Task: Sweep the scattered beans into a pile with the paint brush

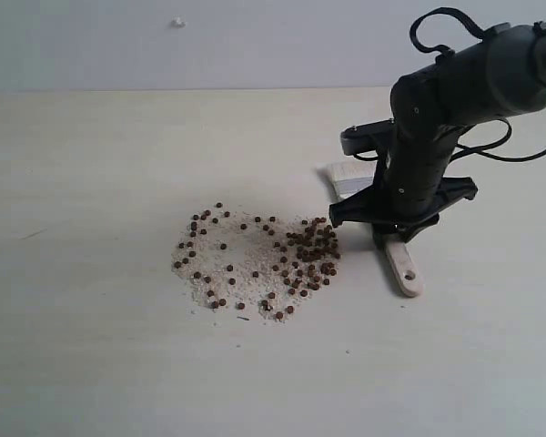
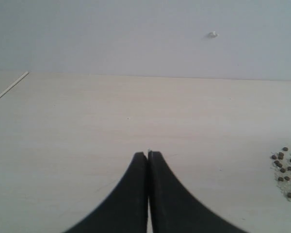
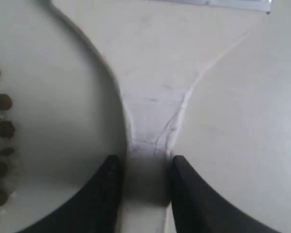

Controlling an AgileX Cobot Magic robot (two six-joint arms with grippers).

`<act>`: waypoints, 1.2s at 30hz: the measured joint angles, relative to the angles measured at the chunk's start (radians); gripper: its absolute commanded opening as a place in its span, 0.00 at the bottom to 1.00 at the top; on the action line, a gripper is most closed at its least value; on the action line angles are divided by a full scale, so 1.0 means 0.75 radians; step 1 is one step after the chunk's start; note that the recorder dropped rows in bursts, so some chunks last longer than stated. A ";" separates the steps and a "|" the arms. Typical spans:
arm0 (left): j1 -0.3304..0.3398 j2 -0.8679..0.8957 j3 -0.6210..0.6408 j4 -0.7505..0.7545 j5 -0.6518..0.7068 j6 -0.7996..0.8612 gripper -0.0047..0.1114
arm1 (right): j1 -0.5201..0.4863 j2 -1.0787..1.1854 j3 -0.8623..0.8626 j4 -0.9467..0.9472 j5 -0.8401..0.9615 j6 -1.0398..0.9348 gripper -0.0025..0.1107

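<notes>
Reaching down from the right, the right arm point(image 1: 437, 109) stands over the paint brush point(image 1: 402, 264), which lies on the pale bench point(image 1: 91, 346) just to the right of the beans point(image 1: 255, 259). The brush runs slantwise. Its whitish bristles point(image 1: 344, 177) are at the far end, and the handle's near end, with its hole point(image 1: 409, 275), shows below the arm.

In the right wrist view the right pincer point(image 3: 145, 162) is closed to a narrow gap on the pale wooden handle point(image 3: 150, 111). One black finger point(image 3: 106, 194) sits on each side, and both appear to press against the wood. The handle widens away from the fingers towards the silver ferrule point(image 3: 223, 3) at the edge of that view. A few beans point(image 3: 2, 103) lie on the bench beside the handle.

The beans are spread over a rough, broad patch near the middle of the bench, mixed with fine whitish crumbs point(image 1: 214, 273). They are thin and loose on the left of the patch. On the right they gather into a denser clump point(image 1: 314, 250) whose edge is just beside the right pincer.

The left pincer point(image 2: 148, 154) shows only in its own wrist view. Its two dark fingers are pressed together at the tips and grasp nothing. It is above bare bench, with the left fringe of the beans point(image 2: 283, 167) at the side of its view, well apart from the fingertips.
</notes>
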 measured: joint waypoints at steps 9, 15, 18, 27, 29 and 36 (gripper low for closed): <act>0.000 0.000 0.000 0.000 0.000 0.000 0.04 | 0.000 -0.098 0.008 -0.046 0.095 -0.012 0.02; 0.000 0.000 0.000 0.000 0.000 0.000 0.04 | 0.000 -0.169 0.008 -0.060 0.151 -0.064 0.02; 0.000 0.000 0.000 0.000 0.000 0.000 0.04 | 0.000 -0.190 0.008 -0.060 0.208 -0.092 0.02; 0.000 0.000 0.000 0.000 0.000 0.000 0.04 | 0.000 -0.247 0.008 -0.060 0.354 -0.154 0.02; 0.000 0.000 0.000 0.012 0.000 0.003 0.04 | 0.000 -0.262 0.008 -0.060 0.380 -0.177 0.02; 0.000 0.000 0.002 -0.006 -0.284 -0.180 0.04 | 0.000 -0.319 0.008 -0.057 0.443 -0.281 0.02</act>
